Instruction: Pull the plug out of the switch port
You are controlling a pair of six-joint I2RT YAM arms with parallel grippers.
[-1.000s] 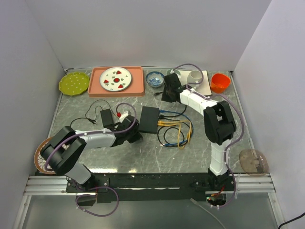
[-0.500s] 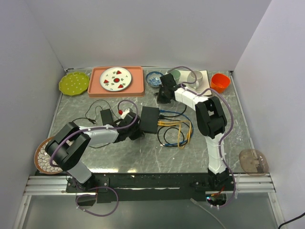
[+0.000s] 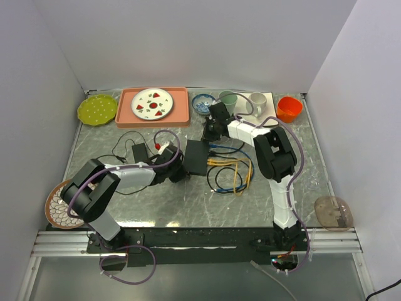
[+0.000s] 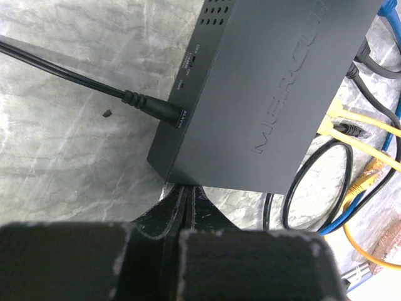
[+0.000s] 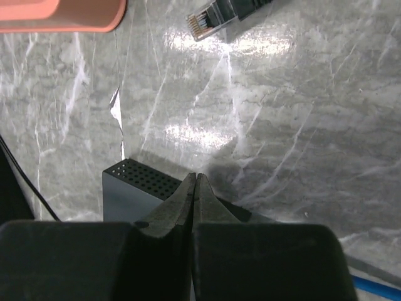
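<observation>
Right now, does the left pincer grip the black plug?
No, the left pincer is shut empty beside the switch, clear of the plug.

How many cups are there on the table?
2. A pale green cup sits at the back, and a white mug stands just right of it. More may be hidden.
</observation>
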